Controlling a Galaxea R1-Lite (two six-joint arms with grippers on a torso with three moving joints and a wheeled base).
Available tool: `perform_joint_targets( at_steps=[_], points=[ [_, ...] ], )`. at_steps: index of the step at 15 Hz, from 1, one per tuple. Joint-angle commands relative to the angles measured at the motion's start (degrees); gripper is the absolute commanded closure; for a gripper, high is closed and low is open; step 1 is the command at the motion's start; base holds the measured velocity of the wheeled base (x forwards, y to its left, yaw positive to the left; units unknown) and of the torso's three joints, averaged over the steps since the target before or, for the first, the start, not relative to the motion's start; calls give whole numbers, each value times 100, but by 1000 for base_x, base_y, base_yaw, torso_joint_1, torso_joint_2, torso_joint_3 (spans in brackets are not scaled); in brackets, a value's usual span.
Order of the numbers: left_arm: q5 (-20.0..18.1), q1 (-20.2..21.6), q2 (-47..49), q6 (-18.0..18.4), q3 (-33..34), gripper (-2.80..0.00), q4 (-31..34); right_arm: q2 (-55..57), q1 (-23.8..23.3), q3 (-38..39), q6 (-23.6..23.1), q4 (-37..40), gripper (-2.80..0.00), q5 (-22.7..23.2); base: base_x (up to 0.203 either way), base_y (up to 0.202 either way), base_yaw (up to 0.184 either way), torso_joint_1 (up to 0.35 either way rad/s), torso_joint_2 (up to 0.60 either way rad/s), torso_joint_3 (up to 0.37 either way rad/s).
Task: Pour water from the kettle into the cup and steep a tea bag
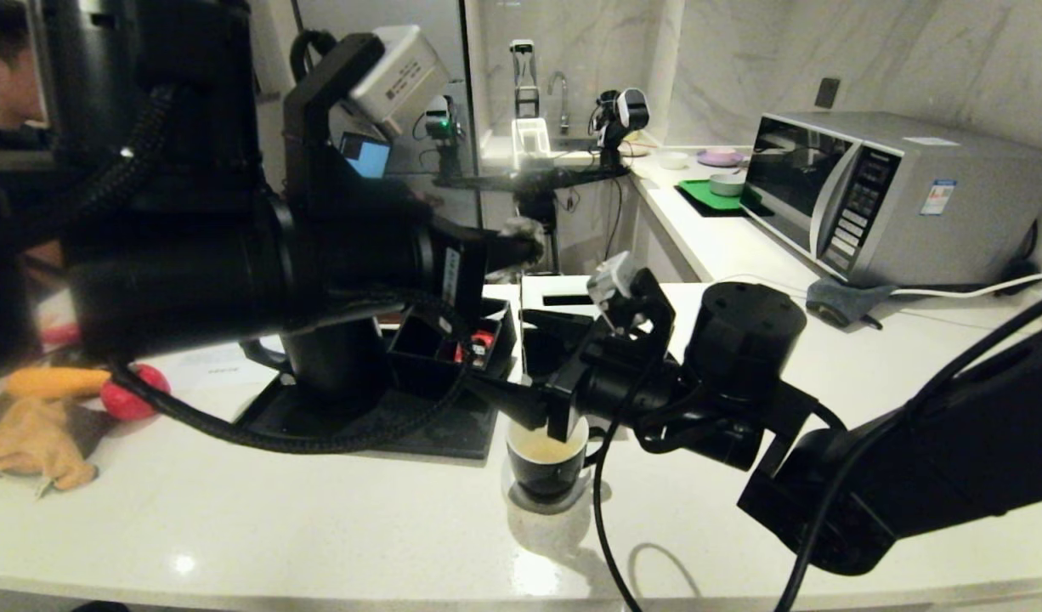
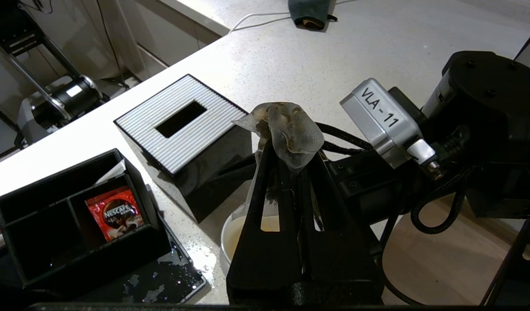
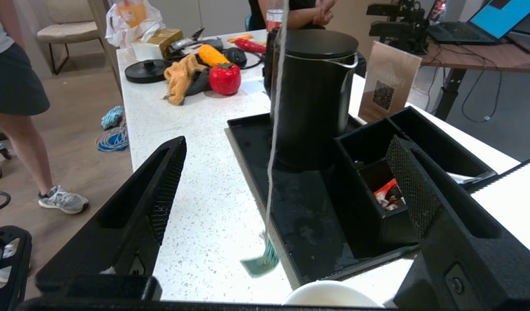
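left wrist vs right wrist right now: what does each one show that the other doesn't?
Left wrist only: the tea bag pinched in the shut left gripper above the cup, and the slotted box.
Right wrist only: the kettle on the black tray, the string hanging down to its tag between the open right gripper's fingers, and a person's legs.
Both: the red packet in the black organizer, the cup rim, the white counter.

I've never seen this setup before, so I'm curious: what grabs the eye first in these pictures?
First, the wet tea bag pinched in the left tool, held up above the cup of pale water at the counter's front. Its string dangles between the right tool's wide-open fingers, just over the cup. Behind stands the tall black kettle on a wet black tray.
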Motion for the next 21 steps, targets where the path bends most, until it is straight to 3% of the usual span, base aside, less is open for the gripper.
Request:
perform_joint_targets(
  at_steps=[1,3,4,21],
  points=[
    [-5,0,-7,1,2,0,-4,24,9,18,-1,-38,-280,17,0,0,0,0,0,0],
    [-5,0,-7,1,2,0,-4,42,9,10,-7,-38,-280,26,0,0,0,0,0,0],
    [-5,0,-7,1,2,0,-4,60,9,1,-6,-38,0,26,0,0,0,0,0,0],
    [-5,-44,-69,1,55,0,-4,20,9,1,2,-38,0,26,0,0,0,0,0,0]
  ],
)
